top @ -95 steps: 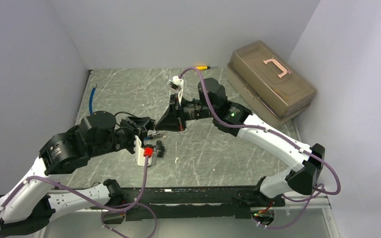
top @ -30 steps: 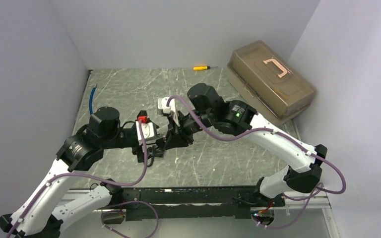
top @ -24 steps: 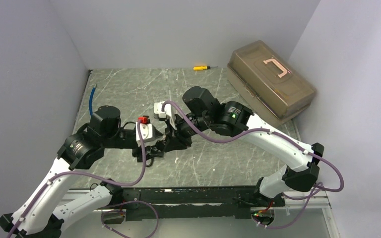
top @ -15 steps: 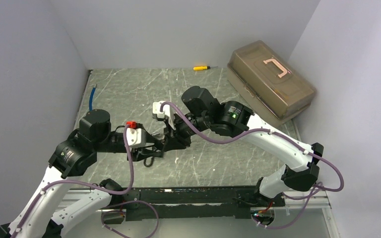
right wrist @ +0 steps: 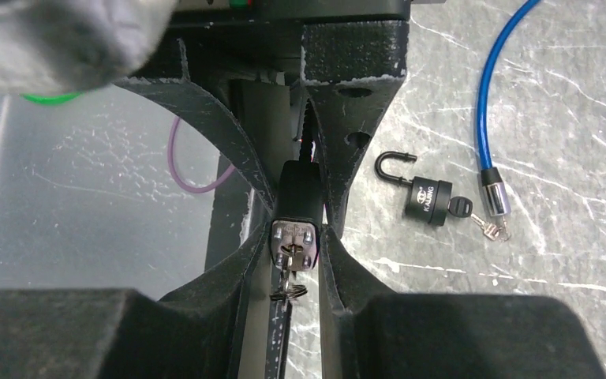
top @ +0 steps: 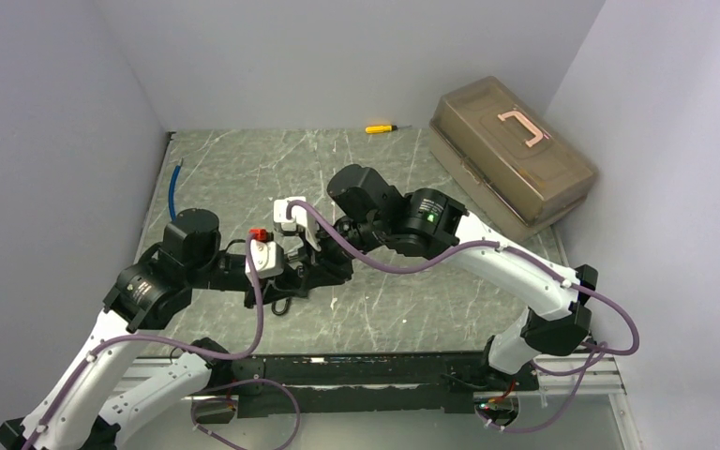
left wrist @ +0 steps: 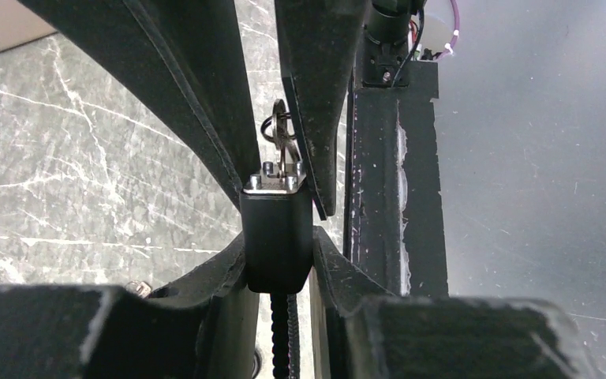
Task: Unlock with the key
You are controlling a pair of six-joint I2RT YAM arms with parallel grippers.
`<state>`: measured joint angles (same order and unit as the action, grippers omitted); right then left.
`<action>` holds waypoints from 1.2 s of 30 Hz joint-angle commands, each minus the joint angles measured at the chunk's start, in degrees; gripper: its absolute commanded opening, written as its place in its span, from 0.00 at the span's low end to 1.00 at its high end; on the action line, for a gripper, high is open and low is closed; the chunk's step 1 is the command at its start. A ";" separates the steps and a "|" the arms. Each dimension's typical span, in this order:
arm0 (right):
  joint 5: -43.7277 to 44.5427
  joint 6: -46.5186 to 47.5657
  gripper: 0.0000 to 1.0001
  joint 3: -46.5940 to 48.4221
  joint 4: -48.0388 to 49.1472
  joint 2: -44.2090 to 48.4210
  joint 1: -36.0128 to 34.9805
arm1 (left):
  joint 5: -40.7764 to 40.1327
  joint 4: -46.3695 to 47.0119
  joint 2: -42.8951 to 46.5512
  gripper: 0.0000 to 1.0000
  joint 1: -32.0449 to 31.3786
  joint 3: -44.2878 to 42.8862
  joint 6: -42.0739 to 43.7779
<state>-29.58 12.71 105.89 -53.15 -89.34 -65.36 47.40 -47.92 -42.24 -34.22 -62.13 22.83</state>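
**Both claws are closing on one padlock near the front of the table**

We are seeing the two arms meeting over the marble-patterned table, nearer to its front edge. The left gripper is pinching the black body of a small padlock. Its two fingers are pressing on opposite sides of the body, and the narrow gap between them is filled by the lock.

The right gripper is coming from the opposite side. Its fingers are sitting against the silver end plate of the same padlock, one on each side, so this claw is also nearly closed around the lock. We are not able to tell how firmly it is pressing.

The key is sticking in the keyhole of that silver plate, between the right fingers. A key ring is hanging from it. The shackle of this padlock is hidden from us.

In the right wrist view we are also noticing a second padlock. It is lying on the table with its shackle open and a second key in it, just beside the end of a blue cable. At the far right a brown tool box is standing, and a yellow screwdriver is lying near the back wall.
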 commanded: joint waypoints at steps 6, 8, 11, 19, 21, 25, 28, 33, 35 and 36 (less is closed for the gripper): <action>5.49 -1.13 0.38 0.88 6.28 1.90 0.36 | 1.99 6.40 0.51 0.00 -0.13 -0.45 -2.71; 8.08 -2.05 0.59 -0.34 9.37 3.92 1.09 | 1.54 8.59 1.06 0.00 -0.12 0.78 -4.86; 10.15 -4.13 0.71 -1.75 14.18 7.26 3.68 | 0.55 9.33 1.56 0.00 -0.12 2.16 -5.43; 14.77 -8.83 0.59 -11.14 24.83 18.82 8.33 | -1.55 10.97 0.88 0.00 -0.14 3.11 -7.50; 19.44 -10.75 0.37 -14.34 28.17 21.12 8.37 | -1.54 12.63 1.18 0.00 -0.21 3.80 -9.19; 29.09 -14.85 0.00 -20.85 34.31 23.74 8.34 | -3.94 16.56 1.45 0.00 -0.19 4.95 -14.89; 30.47 -16.05 0.00 -23.92 36.75 23.51 7.86 | -5.01 18.93 1.80 0.00 -0.23 5.79 -18.52; 40.56 -14.60 0.00 -24.00 36.67 19.53 1.91 | -6.97 21.29 2.05 0.00 0.13 6.19 -23.99; 48.04 -13.79 0.00 -23.80 36.77 17.99 -0.80 | -7.45 21.70 2.19 0.00 0.41 6.59 -25.28; 50.96 -13.34 0.00 -23.79 37.03 17.40 -2.10 | -7.70 21.87 2.30 0.00 0.65 6.89 -25.70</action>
<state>7.55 -1.28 81.71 -19.79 -70.87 -63.53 41.17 -31.00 -41.04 -34.17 -55.59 2.33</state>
